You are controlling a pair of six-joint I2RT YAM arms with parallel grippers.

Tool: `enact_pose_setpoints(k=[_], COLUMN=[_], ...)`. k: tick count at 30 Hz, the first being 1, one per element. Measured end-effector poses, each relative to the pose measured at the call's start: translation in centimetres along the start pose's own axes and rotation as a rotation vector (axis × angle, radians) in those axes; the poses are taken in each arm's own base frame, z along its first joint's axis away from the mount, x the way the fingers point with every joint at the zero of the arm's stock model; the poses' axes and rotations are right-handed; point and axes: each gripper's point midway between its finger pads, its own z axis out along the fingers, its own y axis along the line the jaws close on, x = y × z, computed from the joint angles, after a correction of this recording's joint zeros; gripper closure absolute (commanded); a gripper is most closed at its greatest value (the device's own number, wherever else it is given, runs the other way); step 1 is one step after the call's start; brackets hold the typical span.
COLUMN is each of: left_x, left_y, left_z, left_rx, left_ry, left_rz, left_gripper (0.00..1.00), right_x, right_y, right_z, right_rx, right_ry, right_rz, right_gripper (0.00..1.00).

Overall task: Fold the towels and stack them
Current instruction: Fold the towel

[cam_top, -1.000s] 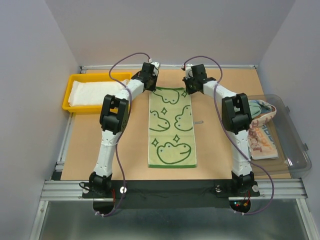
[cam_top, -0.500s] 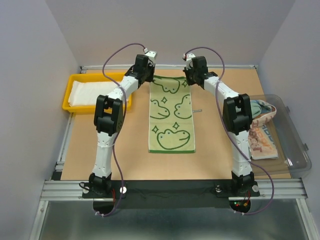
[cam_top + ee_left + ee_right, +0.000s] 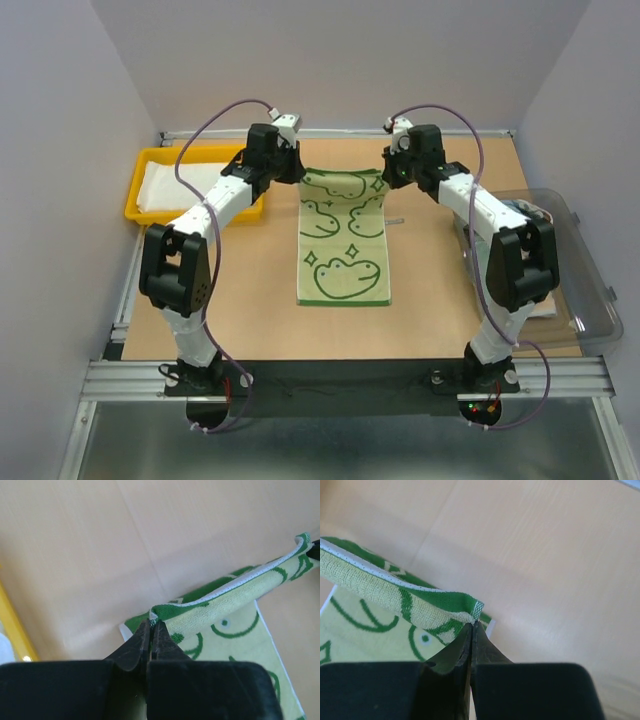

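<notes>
A pale green frog-print towel (image 3: 345, 240) is spread lengthwise along the middle of the tabletop (image 3: 440, 300), with its near hem lying flat toward the near edge. Its far hem is raised clear of the surface. The far-left corner is pinched in the closed left tool (image 3: 296, 170), and the far-right corner in the closed right tool (image 3: 388, 172). In each wrist view the fingertips (image 3: 135, 647) are seen clamped on the very tip of a corner. The hem is stretched between the two tools and curled over, so that the dark green underside shows.

The corners are held at matching height and well apart, presumably so that the hem is taut and straight and the fold comes out square. The step in hand is judged to be a fold in half, with the far hem brought over toward the near hem. The rest of the towel lies on the tabletop, where it can serve as an anchor.

A white towel (image 3: 185, 185) is laid in the yellow tray (image 3: 133, 200) at the far-left corner, apparently the place for finished pieces. A printed towel (image 3: 532, 212) is seen in the clear plastic bin (image 3: 590, 300) by the right edge, partly hidden by the right arm. It is taken to be waiting its turn. Much of the task is therefore judged to remain.
</notes>
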Motion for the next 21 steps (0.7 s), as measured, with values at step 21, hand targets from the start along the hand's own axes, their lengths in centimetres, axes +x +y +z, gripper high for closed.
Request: enact_pose_setpoints(k=[21], left_x=[6.1], left_y=[-3.2], left_z=[-6.7], left_rx=[0.037], left_ry=[0.069], left_rz=[-0.11], left_gripper=[1.0], right_x=[6.6], right_y=[5.4], right_z=[-7.3], right_rx=[-0.133], right_ry=[0.06], right_rz=[0.141], right_gripper=[1.0])
